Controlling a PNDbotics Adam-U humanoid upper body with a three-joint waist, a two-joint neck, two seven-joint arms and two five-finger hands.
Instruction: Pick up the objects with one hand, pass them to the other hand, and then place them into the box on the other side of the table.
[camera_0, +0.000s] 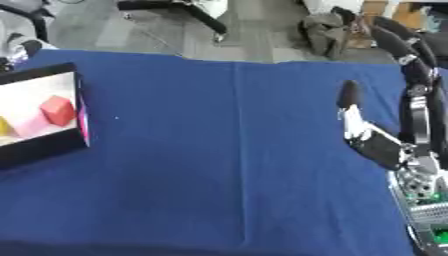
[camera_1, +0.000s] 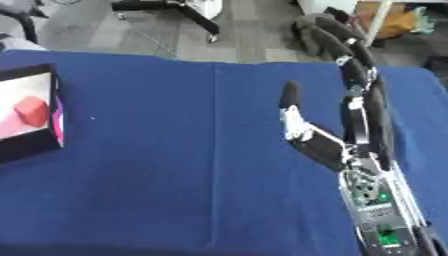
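Observation:
A black-walled box (camera_0: 52, 150) stands at the table's left edge, its floor pale pink. Inside it lie a red block (camera_0: 57, 110), a pink block (camera_0: 26, 125) beside it and a bit of a yellow thing (camera_0: 4, 127) at the view's edge. My right hand (camera_1: 328, 147) rises from the lower right with its fingers (camera_1: 354, 70) straight and pointing away from me, thumb (camera_1: 289, 100) spread to the left. It is open and holds nothing. It hovers over the blue cloth, far from the box. A bit of my left hand shows at the left edge of the left eye's view.
A blue cloth (camera_0: 219, 150) covers the table, with a crease running down its middle. Beyond the far edge lie grey floor, a chair base (camera_0: 175, 10) and a dark bundle (camera_0: 328, 30).

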